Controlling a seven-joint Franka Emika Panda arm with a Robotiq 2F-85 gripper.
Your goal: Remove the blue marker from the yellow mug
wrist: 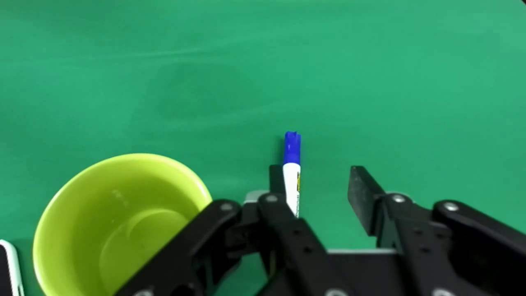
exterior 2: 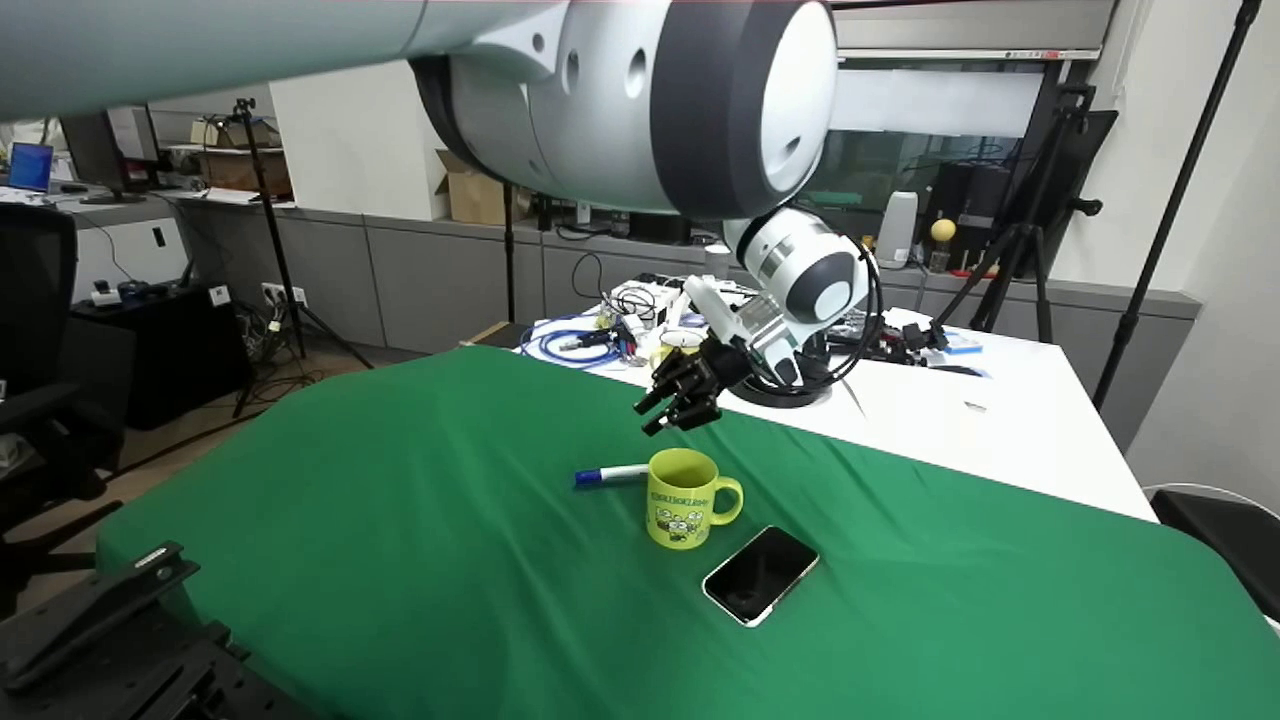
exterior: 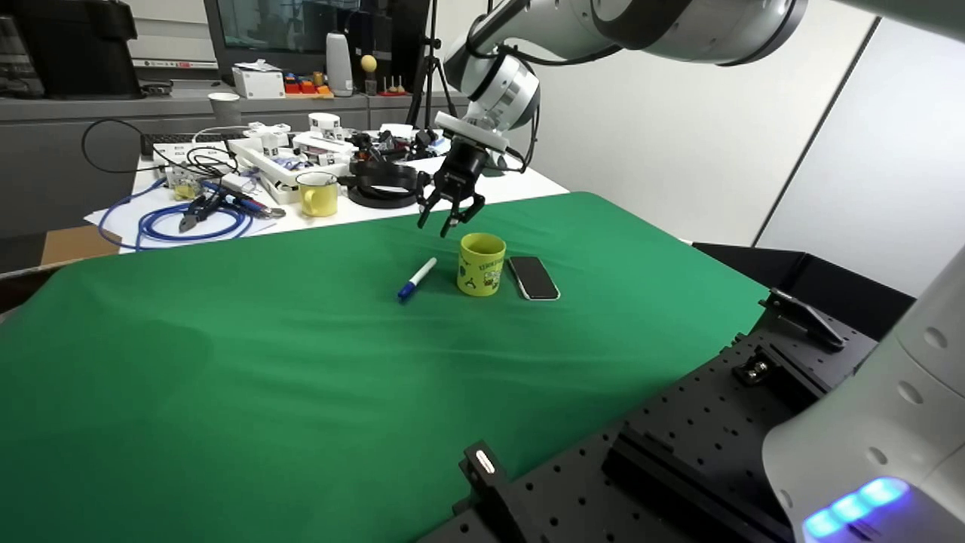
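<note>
The blue marker has a white body and a blue cap. It lies flat on the green cloth beside the yellow mug in both exterior views (exterior: pixel 417 279) (exterior 2: pixel 608 475). The yellow-green mug stands upright in both exterior views (exterior: pixel 481 265) (exterior 2: pixel 680 500), and its visible inside is empty in the wrist view (wrist: pixel 123 205). My gripper is open and empty, above the cloth behind the mug and marker in both exterior views (exterior: pixel 433 227) (exterior 2: pixel 646 420). In the wrist view the gripper (wrist: pixel 315 172) has the marker (wrist: pixel 292 176) below it, near the left finger, which hides its lower end.
A dark phone lies beside the mug in both exterior views (exterior: pixel 534 278) (exterior 2: pixel 762 575); its edge shows in the wrist view (wrist: pixel 11 269). Behind the cloth, a white table holds another yellow cup (exterior: pixel 317 197), a blue cable (exterior: pixel 192 226) and tools. A black mounting plate (exterior: pixel 648 452) borders the cloth.
</note>
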